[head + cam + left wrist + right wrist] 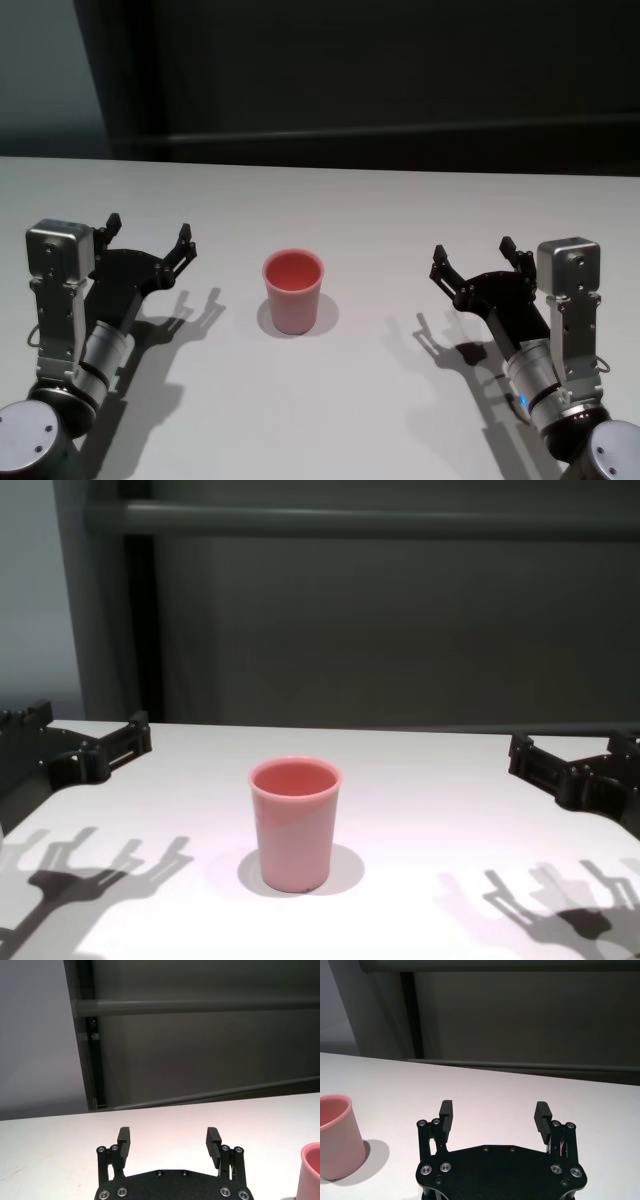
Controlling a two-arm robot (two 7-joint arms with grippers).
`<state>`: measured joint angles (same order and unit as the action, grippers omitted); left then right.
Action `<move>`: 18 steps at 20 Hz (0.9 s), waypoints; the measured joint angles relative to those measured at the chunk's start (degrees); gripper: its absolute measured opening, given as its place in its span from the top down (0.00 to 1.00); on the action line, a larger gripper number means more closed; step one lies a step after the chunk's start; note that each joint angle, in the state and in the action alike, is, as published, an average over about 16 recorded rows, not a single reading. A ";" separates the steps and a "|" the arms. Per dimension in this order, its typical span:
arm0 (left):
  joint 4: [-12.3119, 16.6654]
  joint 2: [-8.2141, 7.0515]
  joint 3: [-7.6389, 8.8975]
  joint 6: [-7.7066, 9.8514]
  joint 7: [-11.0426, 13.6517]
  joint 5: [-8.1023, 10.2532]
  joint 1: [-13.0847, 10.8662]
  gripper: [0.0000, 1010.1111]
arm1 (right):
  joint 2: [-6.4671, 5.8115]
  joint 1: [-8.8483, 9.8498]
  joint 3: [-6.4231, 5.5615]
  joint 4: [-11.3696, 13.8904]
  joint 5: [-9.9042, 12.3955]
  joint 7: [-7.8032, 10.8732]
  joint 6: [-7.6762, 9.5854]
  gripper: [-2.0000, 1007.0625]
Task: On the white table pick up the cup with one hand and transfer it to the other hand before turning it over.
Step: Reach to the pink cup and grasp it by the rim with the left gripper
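Salmon-pink tapered plastic cup (294, 823) upright, rim up, on wide matte white table (380, 215), midway between both grippers and apart from each, left gripper (148, 237) spread wide and empty, seemingly hovering above the tabletop, right gripper (472, 256) likewise agape, holding nothing.

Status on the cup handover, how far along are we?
Nothing looks done yet. The cup stands upright, rim up, on the table, untouched. Nothing is in hand: the left gripper and right gripper hover open on either side of it, both apart from it. Left to do: the pick-up, the handover to the other gripper, and the turn-over.
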<state>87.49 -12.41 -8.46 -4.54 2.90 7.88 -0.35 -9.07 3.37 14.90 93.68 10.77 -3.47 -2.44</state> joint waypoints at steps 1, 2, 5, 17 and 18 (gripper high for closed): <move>0.00 0.00 0.00 0.00 0.00 0.00 0.00 0.01 | 0.00 0.00 0.00 0.00 0.00 0.00 0.00 0.00; 0.00 0.00 0.00 0.00 0.00 0.00 0.00 0.01 | 0.00 0.00 0.00 0.00 0.00 0.00 0.00 0.00; 0.14 -0.01 0.02 0.26 0.05 -0.06 0.02 0.01 | 0.00 0.00 0.00 0.00 0.00 0.00 0.00 0.00; 2.90 -1.96 0.63 5.42 3.14 -1.74 0.67 0.01 | 0.00 0.00 0.00 0.00 0.00 0.00 0.00 0.00; 3.36 -2.40 0.73 6.07 3.69 -1.97 0.78 0.01 | 0.00 0.00 0.00 0.00 0.00 0.00 0.00 0.00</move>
<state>90.85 -14.81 -7.73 1.52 6.60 5.90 0.43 -9.07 3.37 14.90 93.68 10.77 -3.47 -2.44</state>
